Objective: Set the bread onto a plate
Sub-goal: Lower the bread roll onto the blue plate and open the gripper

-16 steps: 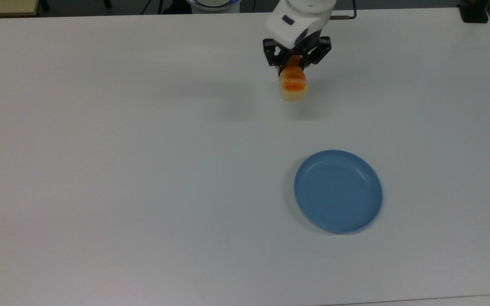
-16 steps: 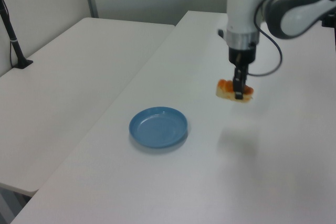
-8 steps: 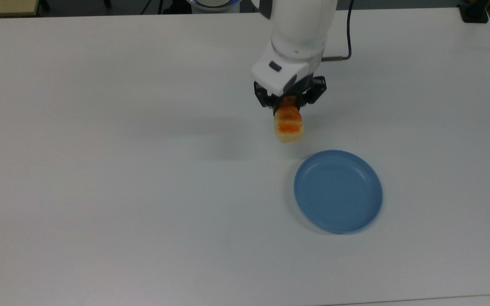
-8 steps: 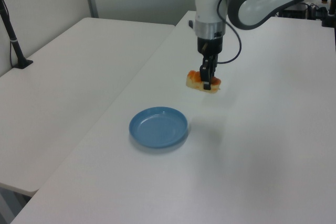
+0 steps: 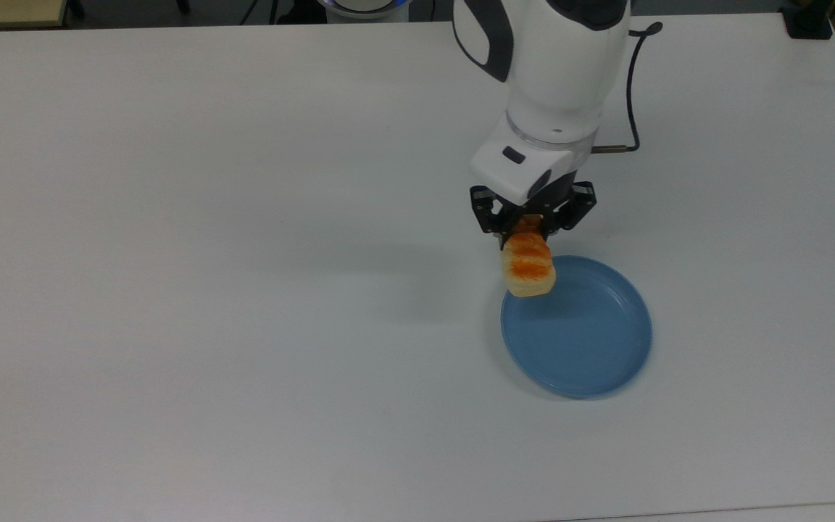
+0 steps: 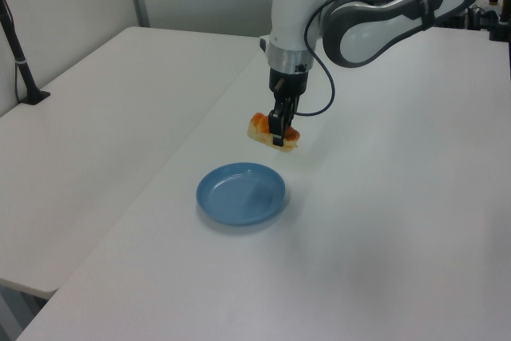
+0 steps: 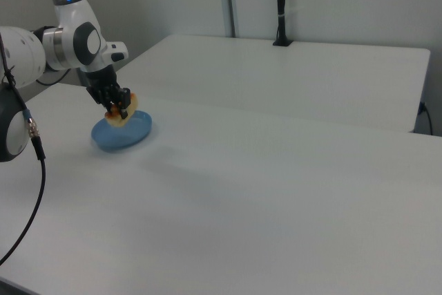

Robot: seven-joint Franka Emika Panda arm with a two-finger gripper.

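Bread [image 5: 529, 270] hangs in the gripper [image 5: 532, 226] right of centre in the top view, pinched at its upper end between the two black fingers, which are closed against its sides. The loaf's orange-brown top faces the camera, and its lower end overlaps the upper-left rim of the plate [image 5: 591, 341]. The light-blue plate lies on the white table [image 5: 171, 290] in the lower right of the frame, with nothing resting in it. The arm's white body comes in from the top edge, and a dark cable loops along its right side.

In the left view the gripper [image 6: 278, 129] points straight down near the middle of the frame, its fingers clamped across the middle of the bread [image 6: 271, 132]. The loaf sits roughly level and is clearly off the table [image 6: 415, 221], held in the air above and just behind the plate [image 6: 240, 194], which lies lower in the frame. A faint shadow falls on the plate's inner surface.

In the right view the gripper [image 7: 119, 110] and bread [image 7: 122, 115] appear at the left of the frame, the loaf just over the near-left part of the plate [image 7: 124, 136]. Whether it touches the plate cannot be told from here. The table [image 7: 276, 191] fills the rest of the frame.
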